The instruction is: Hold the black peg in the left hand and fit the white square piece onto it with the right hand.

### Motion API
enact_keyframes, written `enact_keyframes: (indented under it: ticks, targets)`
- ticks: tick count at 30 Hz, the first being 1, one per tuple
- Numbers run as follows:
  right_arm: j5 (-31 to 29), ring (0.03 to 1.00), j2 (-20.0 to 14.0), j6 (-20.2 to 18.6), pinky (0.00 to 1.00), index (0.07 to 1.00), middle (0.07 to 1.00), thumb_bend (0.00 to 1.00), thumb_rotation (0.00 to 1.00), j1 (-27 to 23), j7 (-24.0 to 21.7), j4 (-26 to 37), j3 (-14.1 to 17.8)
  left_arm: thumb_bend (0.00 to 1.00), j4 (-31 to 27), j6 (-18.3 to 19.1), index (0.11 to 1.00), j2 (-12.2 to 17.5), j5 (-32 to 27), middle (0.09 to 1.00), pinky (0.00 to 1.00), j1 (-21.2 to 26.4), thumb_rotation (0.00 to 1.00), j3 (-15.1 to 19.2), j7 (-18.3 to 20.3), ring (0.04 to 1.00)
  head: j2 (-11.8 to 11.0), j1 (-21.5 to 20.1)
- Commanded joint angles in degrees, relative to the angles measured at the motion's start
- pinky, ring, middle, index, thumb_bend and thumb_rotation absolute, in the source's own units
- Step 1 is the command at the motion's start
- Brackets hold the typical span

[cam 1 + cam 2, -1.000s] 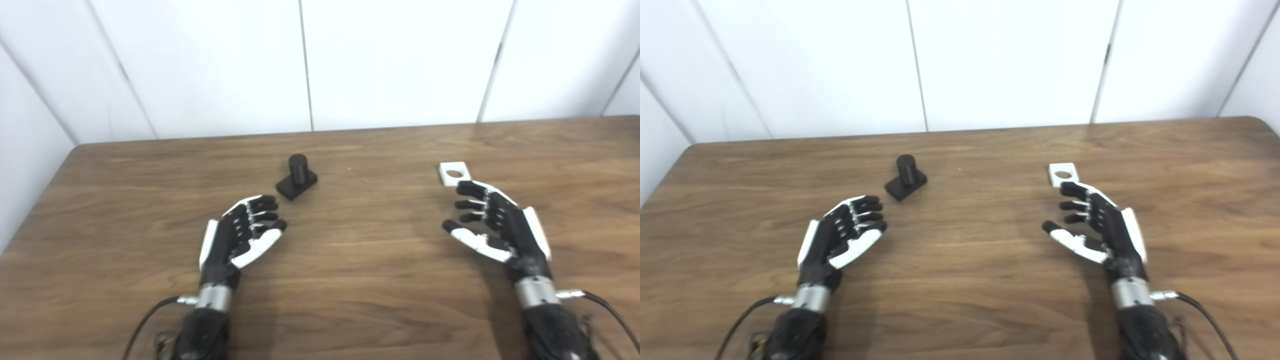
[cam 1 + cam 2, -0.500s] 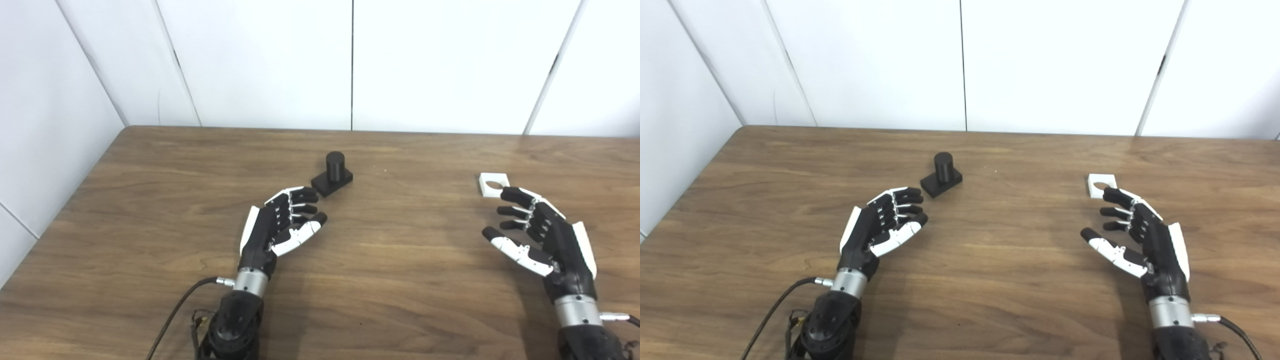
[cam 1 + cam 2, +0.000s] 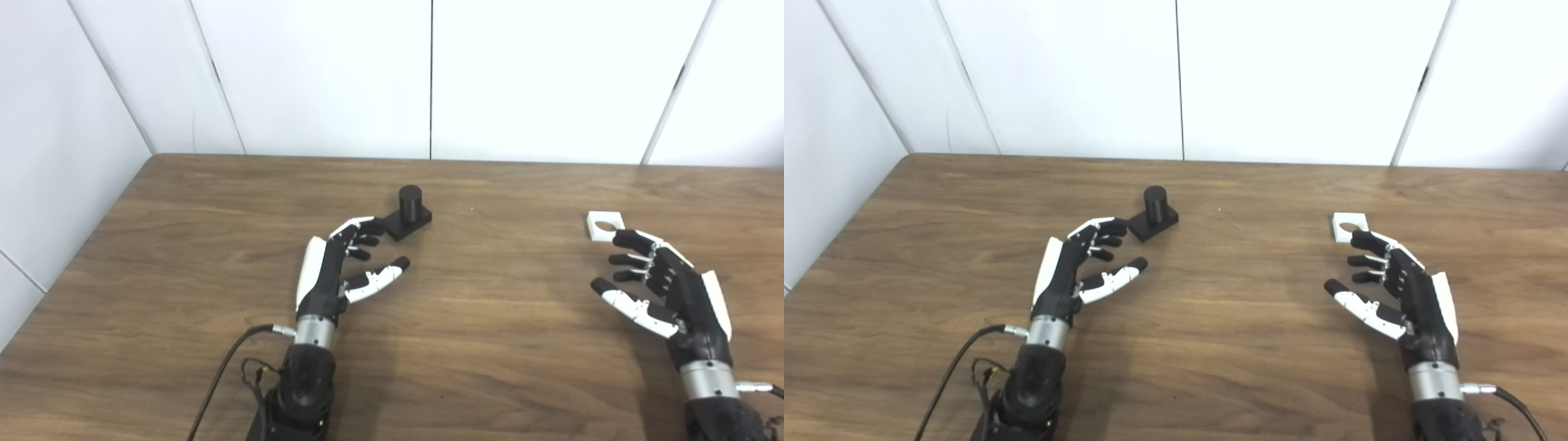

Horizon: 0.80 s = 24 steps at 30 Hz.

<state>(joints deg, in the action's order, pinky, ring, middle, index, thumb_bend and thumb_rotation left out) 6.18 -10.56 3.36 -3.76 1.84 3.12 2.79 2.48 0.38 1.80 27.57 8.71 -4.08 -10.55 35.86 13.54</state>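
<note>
A wooden desk (image 3: 490, 367) stands against a white panelled wall (image 3: 520, 73). The black peg (image 3: 407, 211) stands upright on its oblong base, on the far middle of the desk, a little left of centre. The left hand (image 3: 343, 263) lies just near and left of it, turned on edge with its fingers (image 3: 361, 231) curled toward the base and its thumb (image 3: 383, 277) stretched out to the right; it is open and holds nothing. The fingertips are right beside the near-left corner of the base; whether they touch it cannot be told. A black cable (image 3: 220, 380) runs from the left wrist to the near edge.

The white piece (image 3: 604, 225), a flat square with a round hole, lies on the desk well to the right of the peg. The right hand (image 3: 664, 288) is just near it, palm turned left, fingers (image 3: 631, 254) spread and thumb (image 3: 618, 300) apart, open and empty. Its topmost fingertip comes up to the near edge of the piece and overlaps it in the right eye view; contact cannot be judged.

Both forearms enter from the near edge.
</note>
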Motion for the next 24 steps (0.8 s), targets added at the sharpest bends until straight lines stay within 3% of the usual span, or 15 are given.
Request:
enact_keyframes:
  ticks: [1, 9, 14, 19, 24]
  targets:
    - [0.86, 0.684, -0.95, 1.41, 0.57, 0.731, 0.754, 0.62, 0.16, -0.39, -0.05, 0.30, 0.36, 0.69, -1.45, 0.55, 0.699, 0.40, 2.90, 0.740, 0.59, 3.07, 0.26, -0.57, -1.52, 0.705, 0.07, 0.05]
    - [0.91, 0.689, -1.28, 1.84, 0.58, 0.730, 0.754, 0.61, 0.13, -0.57, -0.23, 0.01, 0.13, 0.72, 0.87, 2.62, 0.706, 1.61, 11.29, 0.765, 0.61, 5.70, 0.32, -3.42, -4.84, 0.735, 0.11, 0.03]
    - [1.00, 0.680, -1.42, 2.77, 0.56, 0.724, 0.750, 0.62, 0.14, -0.80, -0.20, -0.68, 0.08, 0.72, 3.37, 2.65, 0.719, 2.68, 14.48, 0.815, 0.65, 7.97, 0.34, -4.48, -6.36, 0.808, -0.03, -0.38]
    - [0.98, 0.677, -1.11, 2.01, 0.57, 0.722, 0.751, 0.63, 0.17, -0.74, -0.12, -0.23, 0.11, 0.74, 5.23, 4.19, 0.739, 3.69, 16.70, 0.884, 0.77, 10.18, 0.36, -5.18, -6.81, 0.915, -0.13, -0.51]
    - [0.63, 0.678, -0.91, 1.87, 0.56, 0.726, 0.751, 0.63, 0.16, -0.78, -0.16, -0.09, 0.24, 0.75, 6.91, 6.17, 0.748, 4.61, 19.19, 0.922, 0.88, 12.10, 0.40, -5.97, -7.72, 0.954, -0.42, -0.99]
